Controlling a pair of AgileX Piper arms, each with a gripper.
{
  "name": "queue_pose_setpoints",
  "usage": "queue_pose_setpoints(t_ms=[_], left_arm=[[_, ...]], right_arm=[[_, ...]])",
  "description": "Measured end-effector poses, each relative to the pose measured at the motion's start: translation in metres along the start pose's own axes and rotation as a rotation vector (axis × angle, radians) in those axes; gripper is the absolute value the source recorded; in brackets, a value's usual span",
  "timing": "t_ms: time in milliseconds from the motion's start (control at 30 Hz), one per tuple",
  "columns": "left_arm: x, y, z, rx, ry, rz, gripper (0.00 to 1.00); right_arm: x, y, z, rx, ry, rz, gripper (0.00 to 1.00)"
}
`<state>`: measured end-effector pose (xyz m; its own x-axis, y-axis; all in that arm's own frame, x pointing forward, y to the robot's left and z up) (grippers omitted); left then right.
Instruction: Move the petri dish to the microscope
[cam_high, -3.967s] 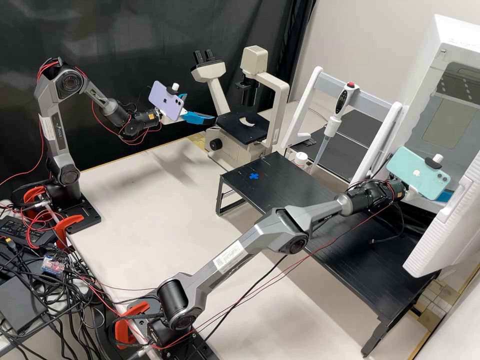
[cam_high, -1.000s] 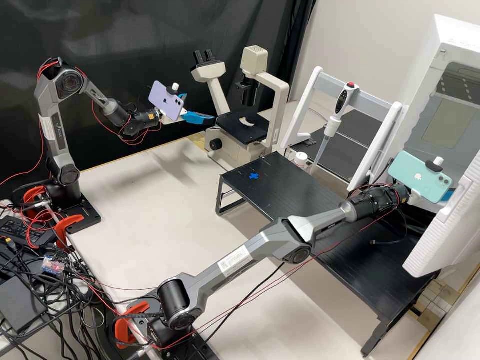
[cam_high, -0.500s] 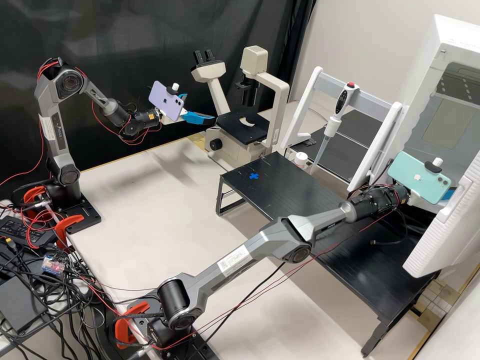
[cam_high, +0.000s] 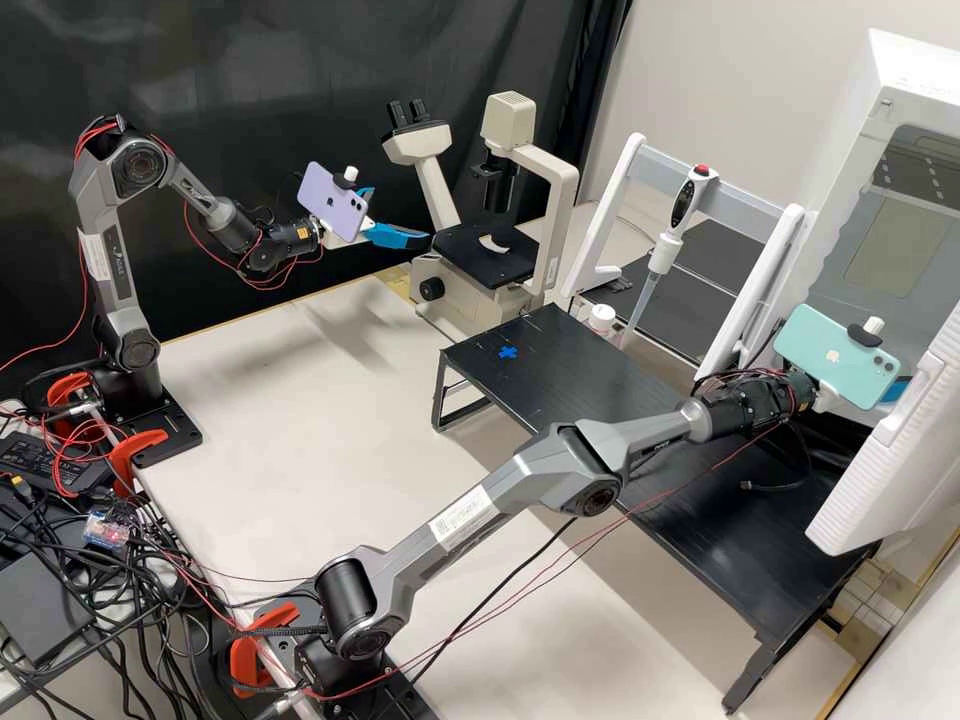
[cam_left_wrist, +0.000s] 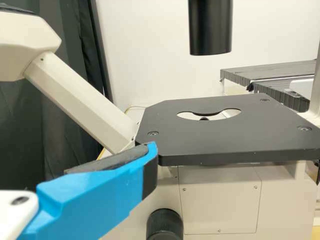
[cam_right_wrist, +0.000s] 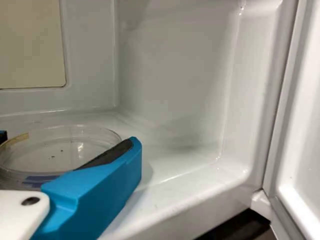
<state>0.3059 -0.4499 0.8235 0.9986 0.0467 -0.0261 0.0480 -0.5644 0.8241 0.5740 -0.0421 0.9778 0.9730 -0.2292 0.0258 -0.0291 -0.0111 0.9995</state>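
Right gripper (cam_high: 895, 390), white with bright blue fingers (cam_right_wrist: 97, 192), is clamped on a round, clear petri dish (cam_right_wrist: 62, 150); we see the dish inside the white, smooth-walled cabinet (cam_right_wrist: 175, 65), its rim against the dark pad (cam_right_wrist: 112, 152) of one finger; we cannot tell whether its base touches the cabinet floor. Well apart from the dish, we locate the cream-coloured microscope (cam_high: 561, 190) with its flat, black, square-edged stage (cam_left_wrist: 235, 137); left gripper (cam_high: 400, 214), likewise white and blue, has its fingers apart beside that stage; we note a pale green, rectangular phone (cam_high: 838, 357) mounted at the right gripper.
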Motion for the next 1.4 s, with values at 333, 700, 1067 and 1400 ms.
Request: queue_pose_setpoints(t_ms=[333, 700, 1067, 1400], left_arm=[[0.0, 0.0, 0.0, 0.0, 0.0, 0.0, 1.0], [0.0, 0.0, 0.0, 0.0, 0.0, 0.0, 1.0], [0.0, 0.0, 0.0, 0.0, 0.0, 0.0, 1.0], [0.0, 0.0, 0.0, 0.0, 0.0, 0.0, 1.0]], right_arm=[[-0.025, 0.013, 0.009, 0.015, -0.015, -0.008, 0.0], [-0.064, 0.021, 0.013, -0.002, 0.01, -0.055, 0.0], [-0.127, 0.047, 0.031, 0.028, -0.031, -0.071, 0.0], [-0.193, 0.038, 0.042, 0.039, -0.071, -0.138, 0.0]])
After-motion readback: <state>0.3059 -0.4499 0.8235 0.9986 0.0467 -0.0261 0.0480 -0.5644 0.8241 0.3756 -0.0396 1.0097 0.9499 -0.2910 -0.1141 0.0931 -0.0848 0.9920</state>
